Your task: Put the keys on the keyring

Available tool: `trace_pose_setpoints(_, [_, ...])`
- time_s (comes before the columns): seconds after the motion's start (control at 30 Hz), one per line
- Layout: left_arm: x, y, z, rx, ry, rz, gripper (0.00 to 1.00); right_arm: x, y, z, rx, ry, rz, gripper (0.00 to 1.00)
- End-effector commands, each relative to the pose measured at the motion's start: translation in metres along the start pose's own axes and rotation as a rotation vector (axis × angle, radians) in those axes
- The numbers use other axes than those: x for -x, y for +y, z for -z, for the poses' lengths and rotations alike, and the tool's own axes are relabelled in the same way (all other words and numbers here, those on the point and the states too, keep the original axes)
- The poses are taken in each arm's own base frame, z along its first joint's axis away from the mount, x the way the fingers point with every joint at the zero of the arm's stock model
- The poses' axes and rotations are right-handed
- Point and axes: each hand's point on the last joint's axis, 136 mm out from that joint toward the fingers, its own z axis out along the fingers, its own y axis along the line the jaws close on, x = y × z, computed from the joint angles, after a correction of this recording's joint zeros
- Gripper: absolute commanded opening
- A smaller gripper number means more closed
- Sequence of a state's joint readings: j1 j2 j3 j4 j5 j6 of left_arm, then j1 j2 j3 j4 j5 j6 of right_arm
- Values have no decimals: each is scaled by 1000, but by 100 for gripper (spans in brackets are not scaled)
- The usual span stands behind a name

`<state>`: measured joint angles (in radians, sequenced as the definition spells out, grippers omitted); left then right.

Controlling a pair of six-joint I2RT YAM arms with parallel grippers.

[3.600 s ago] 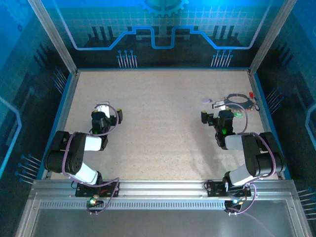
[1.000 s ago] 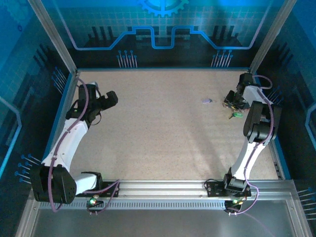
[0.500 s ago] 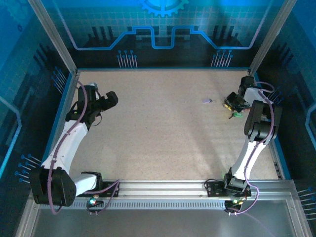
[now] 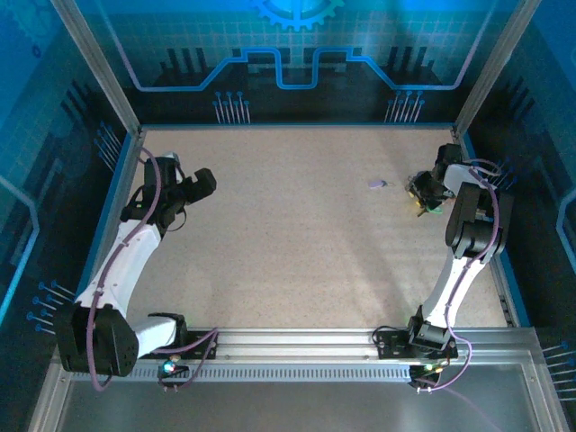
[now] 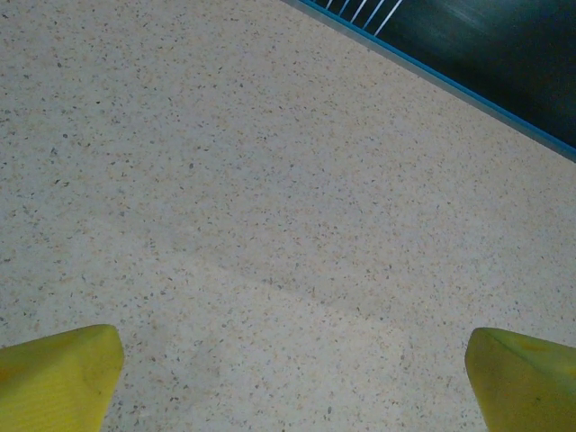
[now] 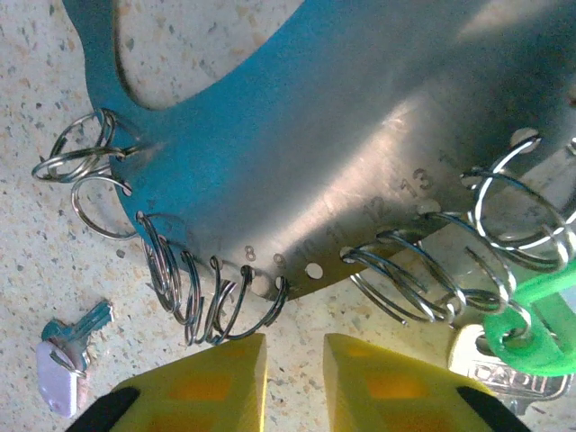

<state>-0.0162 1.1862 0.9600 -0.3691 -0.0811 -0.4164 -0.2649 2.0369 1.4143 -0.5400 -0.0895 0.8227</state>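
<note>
**Right gripper poised at keyring's edge**

Near the far right edge of the table (image 4: pixel 288 261), the right gripper (image 6: pixel 295 349) hovers just short of the keyring (image 6: pixel 360 162), its yellow jaws nearly closed with nothing between them. The keyring is a flat metal band strung with small split rings. One of the keys (image 6: pixel 83 324) lies beside a lilac tag (image 6: pixel 58 378). The left gripper (image 5: pixel 288 378) gapes wide over bare tabletop, holding nothing.

At the desk's (image 4: pixel 288 252) far right, the keyring (image 6: pixel 342 135) is lying just ahead of the right pincer (image 6: pixel 295 349), a small key (image 6: pixel 85 324) sitting left, a second key (image 6: pixel 486 371) right.
</note>
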Motion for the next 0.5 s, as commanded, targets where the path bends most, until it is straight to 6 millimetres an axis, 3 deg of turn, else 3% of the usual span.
trace_pose_setpoints(0.0, [-1, 0, 0, 7, -1, -20, 99, 19, 8, 20, 32, -65, -16, 28])
trace_pose_setpoints(0.47, [-4, -2, -1, 2, 15, -20, 99, 33, 22, 32, 85, -106, -15, 34])
